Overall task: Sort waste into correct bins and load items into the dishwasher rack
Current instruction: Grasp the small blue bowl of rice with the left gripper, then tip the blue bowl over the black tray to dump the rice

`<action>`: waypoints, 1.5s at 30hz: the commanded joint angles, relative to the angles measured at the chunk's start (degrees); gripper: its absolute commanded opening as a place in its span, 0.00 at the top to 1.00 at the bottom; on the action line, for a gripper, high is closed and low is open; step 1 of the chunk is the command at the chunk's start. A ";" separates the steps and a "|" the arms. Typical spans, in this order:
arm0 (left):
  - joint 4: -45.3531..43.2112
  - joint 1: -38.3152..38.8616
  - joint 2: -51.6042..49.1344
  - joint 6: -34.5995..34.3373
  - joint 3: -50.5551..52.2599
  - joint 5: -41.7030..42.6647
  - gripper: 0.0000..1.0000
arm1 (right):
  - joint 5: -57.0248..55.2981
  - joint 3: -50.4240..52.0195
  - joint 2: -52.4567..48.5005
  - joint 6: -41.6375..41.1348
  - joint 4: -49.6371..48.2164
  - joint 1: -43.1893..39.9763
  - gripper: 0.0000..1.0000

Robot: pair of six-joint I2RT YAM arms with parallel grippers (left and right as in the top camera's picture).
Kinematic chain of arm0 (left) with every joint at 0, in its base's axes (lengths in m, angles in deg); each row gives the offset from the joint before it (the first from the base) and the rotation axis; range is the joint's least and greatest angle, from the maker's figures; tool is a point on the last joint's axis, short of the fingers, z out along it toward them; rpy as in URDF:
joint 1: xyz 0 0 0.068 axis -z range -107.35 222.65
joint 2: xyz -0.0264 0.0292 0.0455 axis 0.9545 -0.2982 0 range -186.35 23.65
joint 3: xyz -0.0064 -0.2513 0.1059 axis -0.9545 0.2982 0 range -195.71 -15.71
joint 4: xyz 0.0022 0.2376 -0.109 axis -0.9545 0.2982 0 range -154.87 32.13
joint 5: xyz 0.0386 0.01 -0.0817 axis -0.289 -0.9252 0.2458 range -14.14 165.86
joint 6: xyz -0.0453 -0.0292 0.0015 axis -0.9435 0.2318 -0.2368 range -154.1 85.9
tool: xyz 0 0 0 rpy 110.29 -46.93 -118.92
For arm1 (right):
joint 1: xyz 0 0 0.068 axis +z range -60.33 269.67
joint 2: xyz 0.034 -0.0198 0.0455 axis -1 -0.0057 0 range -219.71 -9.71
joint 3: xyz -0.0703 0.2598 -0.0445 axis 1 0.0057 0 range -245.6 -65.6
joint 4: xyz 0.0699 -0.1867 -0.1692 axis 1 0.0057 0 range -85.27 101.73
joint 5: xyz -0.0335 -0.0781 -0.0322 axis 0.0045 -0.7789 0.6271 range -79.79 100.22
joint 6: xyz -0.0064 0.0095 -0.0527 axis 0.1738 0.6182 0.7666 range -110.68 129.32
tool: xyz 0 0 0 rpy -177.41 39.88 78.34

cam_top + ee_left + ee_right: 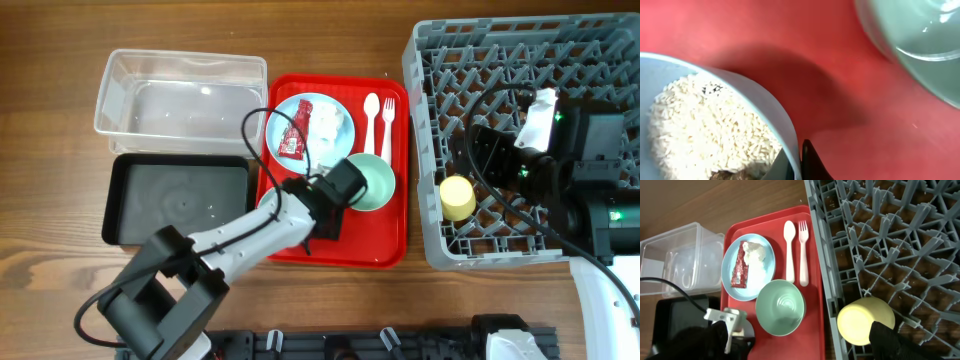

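My left gripper (797, 164) is shut on the rim of the small pale blue bowl (765, 105), one finger inside and one outside. The bowl holds white rice (705, 130) with brown bits and sits on the red tray (790, 45). In the overhead view the left gripper (322, 205) hides this bowl. The mint green bowl (378, 180) stands just right of it. My right gripper (478, 165) is open over the grey rack (500, 60), with the yellow cup (862, 320) lying in the rack beside its right finger.
The pale blue plate (284, 112) carries the red sachet (295, 130) and the white tissue (330, 122). The white spoon (371, 115) and fork (388, 118) lie beside it. The clear tub (180, 95) and black tray (175, 200) stand left of the red tray.
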 commanded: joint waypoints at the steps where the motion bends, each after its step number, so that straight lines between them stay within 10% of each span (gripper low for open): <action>1: 3.13 2.95 -0.35 -0.02 -2.78 0.94 0.96 | 0.94 -0.70 -0.39 -0.15 0.02 -0.17 0.08; 9: 16.04 -4.17 5.70 1.42 -12.33 4.94 0.96 | 0.94 -0.70 -0.39 -0.15 0.04 -0.17 0.08; 22: 15.87 -49.68 9.99 13.88 -10.23 57.70 0.96 | 0.94 -0.70 -0.39 -0.13 0.02 -0.17 0.08; 30: 13.79 -62.29 8.74 21.38 -0.50 68.48 0.96 | 0.94 -0.70 -0.39 -0.11 0.07 -0.17 0.08; 36: 11.32 -68.19 5.84 25.79 2.21 91.71 0.96 | 0.94 -0.70 -0.39 -0.09 0.07 -0.17 0.08; 45: 11.61 -73.24 5.77 25.83 2.36 87.08 0.96 | 0.94 -0.70 -0.37 -0.07 0.07 -0.17 0.08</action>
